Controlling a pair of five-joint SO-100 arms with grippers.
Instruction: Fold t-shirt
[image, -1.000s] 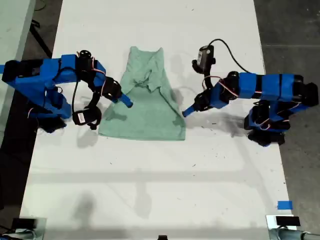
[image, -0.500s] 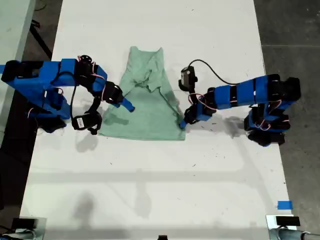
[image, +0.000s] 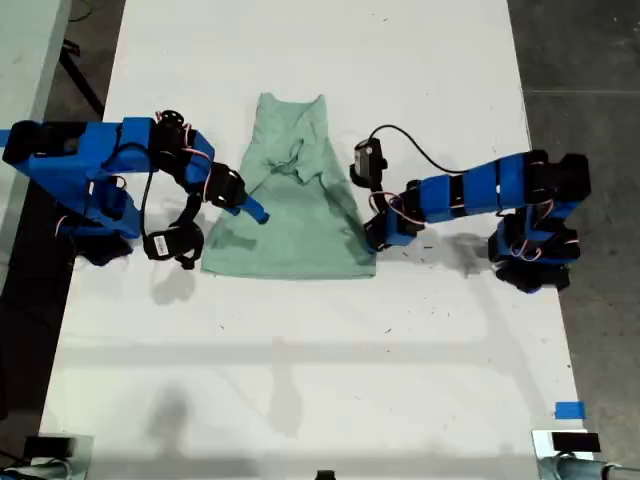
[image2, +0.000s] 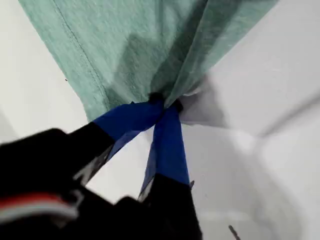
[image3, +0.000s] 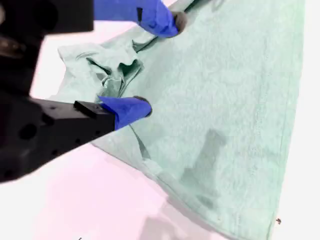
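Both arms (image: 90, 165) blue plastic, black servo joints; thin red-white wires. Black cable loops to small black camera (image: 367, 162); tool fingertips (image2: 167, 145) blue-taped.

end effector (image3: 157, 65) open — over t-shirt (image3: 225, 110)

Bright, even overhead light — soft shadows beside the arms, near parts blurred in both wrist views.

T-shirt (image2: 135, 45) perhaps cropped in wrist views.
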